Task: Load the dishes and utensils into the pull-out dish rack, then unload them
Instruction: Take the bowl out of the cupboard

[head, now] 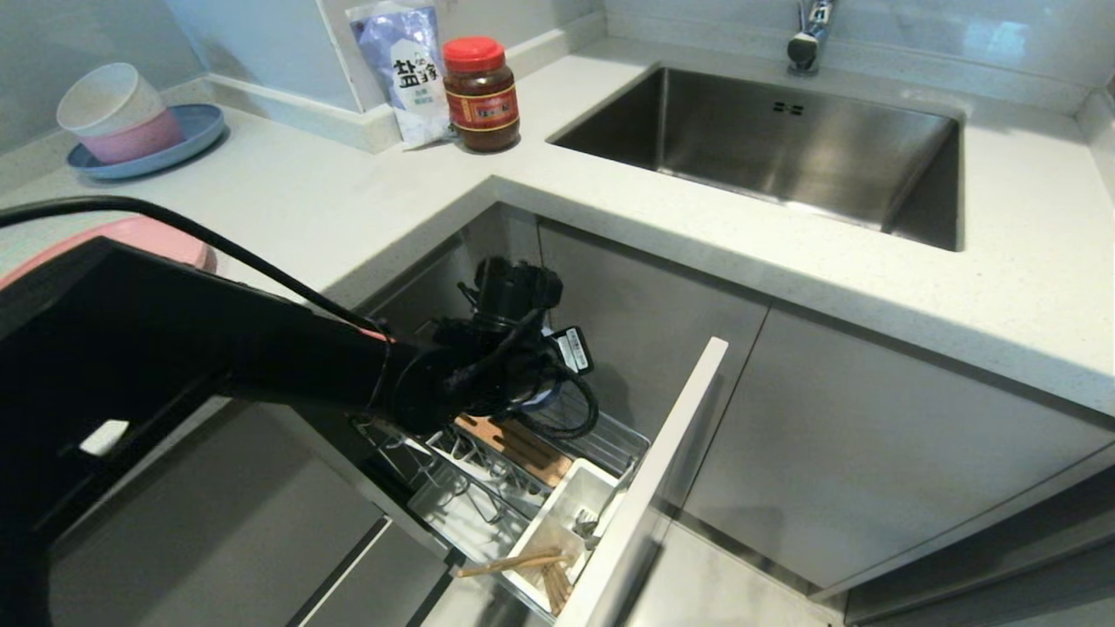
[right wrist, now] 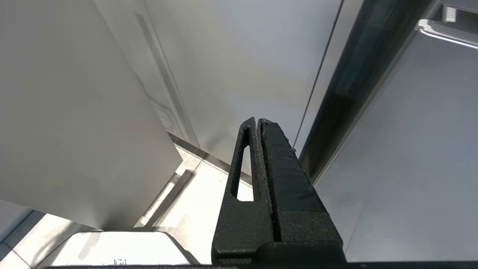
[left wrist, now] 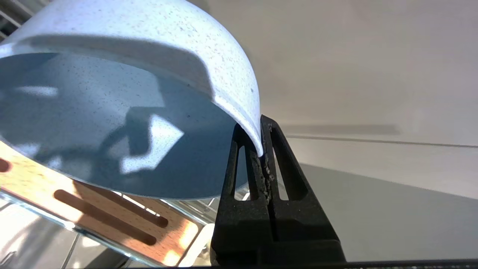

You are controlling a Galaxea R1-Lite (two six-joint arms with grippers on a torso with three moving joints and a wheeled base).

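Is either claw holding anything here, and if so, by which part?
The left claw is shut on the rim of the blue-grey bowl, above the rack's slotted wooden board. The right claw is shut on nothing.

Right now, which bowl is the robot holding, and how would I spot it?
Look below the white counter at the pulled-out wire dish rack. Over its slotted wooden board, the left gripper pinches the rim of the blue-grey bowl. Unlike the cream and pink bowls stacked on the counter, it is speckled blue.
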